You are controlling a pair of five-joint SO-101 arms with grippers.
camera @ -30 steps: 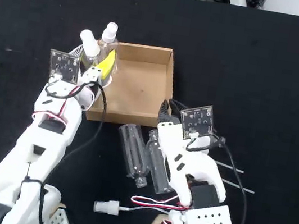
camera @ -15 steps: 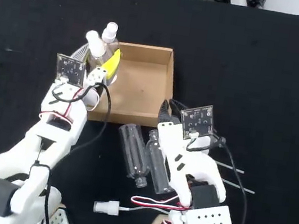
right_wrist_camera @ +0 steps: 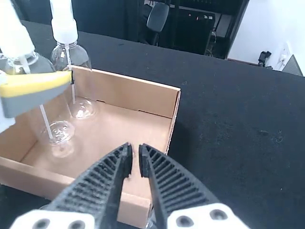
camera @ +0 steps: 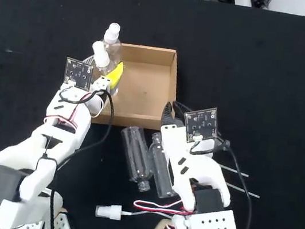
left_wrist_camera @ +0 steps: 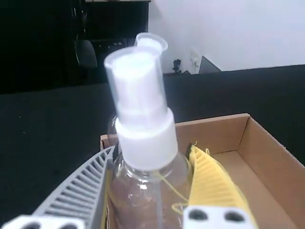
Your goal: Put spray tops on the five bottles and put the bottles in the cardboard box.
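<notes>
a capped bottle is gripped in the left claw at the upper-left corner of the cardboard box, beside another bottle already boxed, presumably for setting down; the right claw is nearly closed, empty; two uncapped bottles lie on the surface at lower centre

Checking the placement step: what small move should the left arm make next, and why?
Probably ease the capped bottle straight down onto the cardboard box floor. The left hand grips it inside the box beside the standing bottle, and I cannot tell that its base rests yet.
</notes>
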